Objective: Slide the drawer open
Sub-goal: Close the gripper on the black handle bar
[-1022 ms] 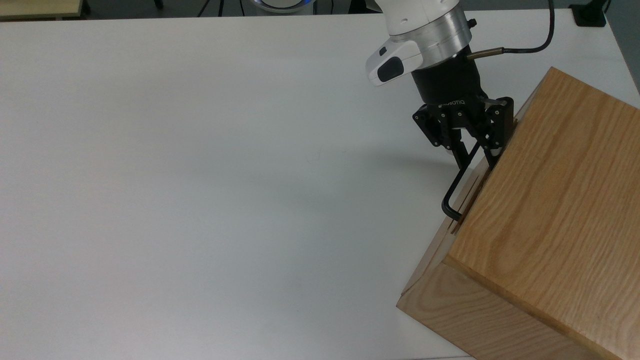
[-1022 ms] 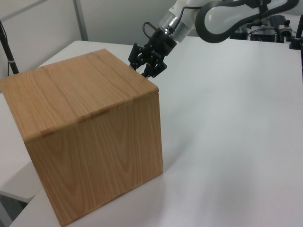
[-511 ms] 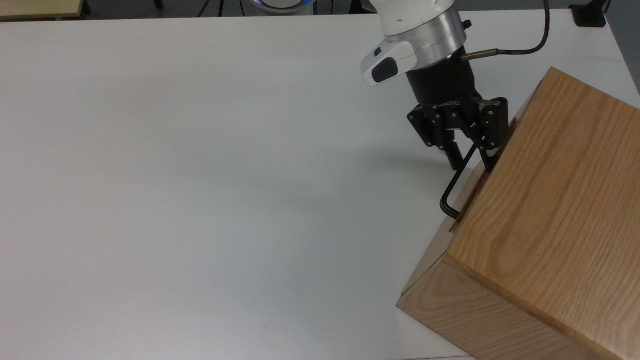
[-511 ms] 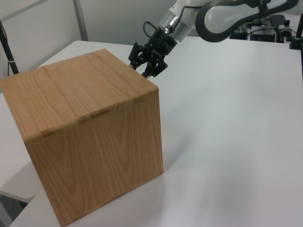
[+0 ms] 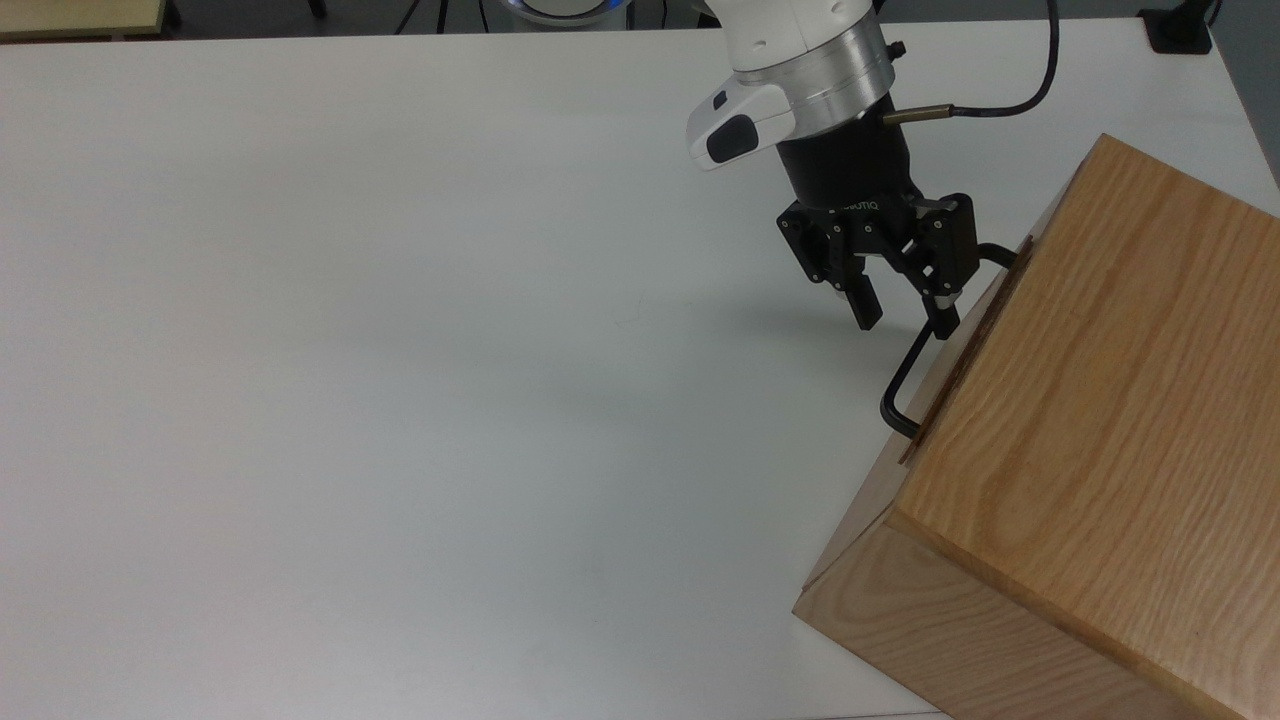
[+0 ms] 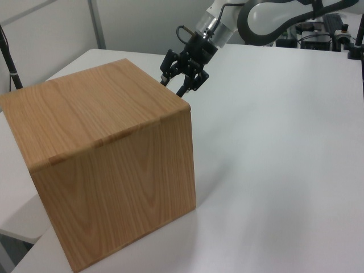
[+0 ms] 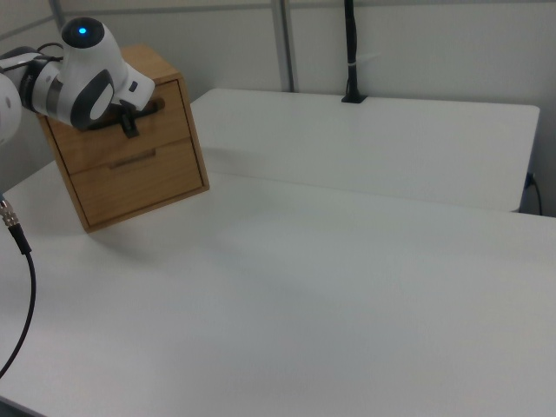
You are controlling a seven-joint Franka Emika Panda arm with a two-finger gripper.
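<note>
White letters reading "ROBOTIQ", seen the right way up in the top view, stand on the black body of the hand (image 5: 905,312).

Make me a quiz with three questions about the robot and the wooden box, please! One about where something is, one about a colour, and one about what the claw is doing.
1. In the top view, where is the wooden box?
A. far left
B. lower right
C. middle

2. What colour is the drawer handle?
A. black
B. red
C. silver

3. How are the claw's fingers?
A. shut tight with nothing between them
B. spread apart at the handle
C. holding a cup

Answers:
1. B, the wooden box sits at the lower right of the white table in the top view.
2. A, the handle is a thin black bar on the front of the drawer.
3. B, the claw has its two fingers spread, with one finger at the bar and the other out over the table.
</note>
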